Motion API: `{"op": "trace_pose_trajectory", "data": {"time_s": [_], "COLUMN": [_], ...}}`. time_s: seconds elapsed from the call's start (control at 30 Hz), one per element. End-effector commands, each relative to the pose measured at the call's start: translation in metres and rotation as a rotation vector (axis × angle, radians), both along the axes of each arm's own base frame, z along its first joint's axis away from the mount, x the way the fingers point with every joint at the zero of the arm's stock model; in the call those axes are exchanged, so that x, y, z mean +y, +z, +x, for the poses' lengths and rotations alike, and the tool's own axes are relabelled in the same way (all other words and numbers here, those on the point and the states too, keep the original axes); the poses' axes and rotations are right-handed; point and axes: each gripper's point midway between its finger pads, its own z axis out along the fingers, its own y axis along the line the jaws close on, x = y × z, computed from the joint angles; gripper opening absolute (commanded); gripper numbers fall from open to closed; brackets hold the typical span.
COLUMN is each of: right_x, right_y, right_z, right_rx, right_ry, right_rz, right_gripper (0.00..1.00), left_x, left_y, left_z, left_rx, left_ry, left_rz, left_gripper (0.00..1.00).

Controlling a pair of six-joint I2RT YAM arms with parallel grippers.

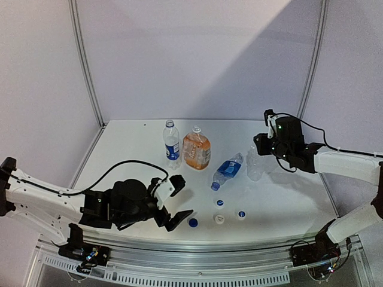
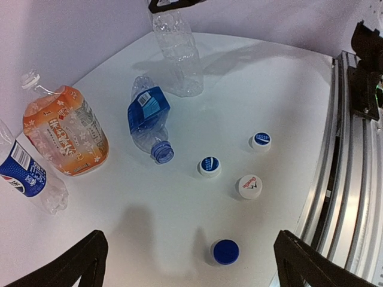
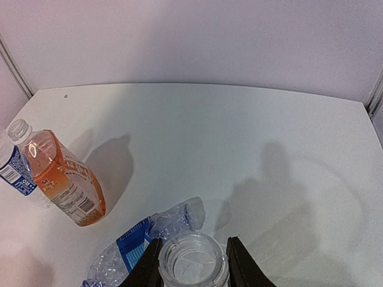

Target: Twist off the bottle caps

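Right up by the arm bases, the left pincer hangs low over the front of the tabletop, jaws spread wide apart with nothing gripped. Just beside it sits a plain blue cap. The left wrist view puts that cap roughly midway between its two black fingers, which the overhead shot doesn't make obvious.

A bit to the right, a white cap and a blue-topped cap lie near each other, and a second blue-topped cap sits just behind them. From overhead they're basically dots. The left wrist view shows most clearly that there's print on their tops.

Next back, the blue-labelled bottle lies on its side with its neck pointing toward the caps. The left wrist view shows a blue cap on its mouth.

Over on the right, the right pincer is clamped around the top of the plain clear bottle, which stands upright. Its own camera looks straight down into the open mouth with a finger on each side. From above, the wrist hides most of that grip.

Furthest back, the orange bottle and the Pepsi bottle stand upright side by side. Can't tell if they touch.
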Motion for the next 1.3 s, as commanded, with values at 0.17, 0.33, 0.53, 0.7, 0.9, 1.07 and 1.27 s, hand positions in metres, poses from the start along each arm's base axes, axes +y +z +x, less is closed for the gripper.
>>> {"op": "trace_pose_trajectory", "data": {"time_s": [0.17,0.33,0.53,0.7,0.9,1.07,1.27], "right_x": [0.000,-0.001,-0.001,-0.002,-0.003,-0.006,-0.013], "right_y": [-0.009,-0.010,-0.010,-0.008,-0.002,0.013,0.021], "right_z": [0.002,0.002,0.002,0.001,-0.002,-0.008,-0.016], "right_rx": [0.040,0.044,0.045,0.044,0.039,0.010,-0.005], "right_ry": [-0.003,-0.005,-0.007,-0.009,-0.006,-0.005,-0.010], "right_rz": [-0.006,-0.007,-0.008,-0.005,0.000,0.024,0.021], "right_gripper": [0.35,0.37,0.45,0.46,0.53,0.56,0.57], "left_x": [-0.003,-0.004,-0.004,-0.004,-0.004,-0.003,-0.002], "left_y": [0.006,0.007,0.007,0.007,0.007,0.006,0.005], "left_z": [0.000,0.000,0.000,-0.001,-0.001,0.000,0.002], "left_rx": [0.002,0.003,0.003,0.003,0.004,0.003,-0.005], "left_ry": [-0.009,-0.011,-0.011,-0.013,-0.013,-0.010,0.003], "left_rz": [-0.008,-0.008,-0.009,-0.010,-0.009,-0.005,0.000], "left_gripper": [0.99,0.99,0.99,0.99,0.99,0.99,0.99]}}
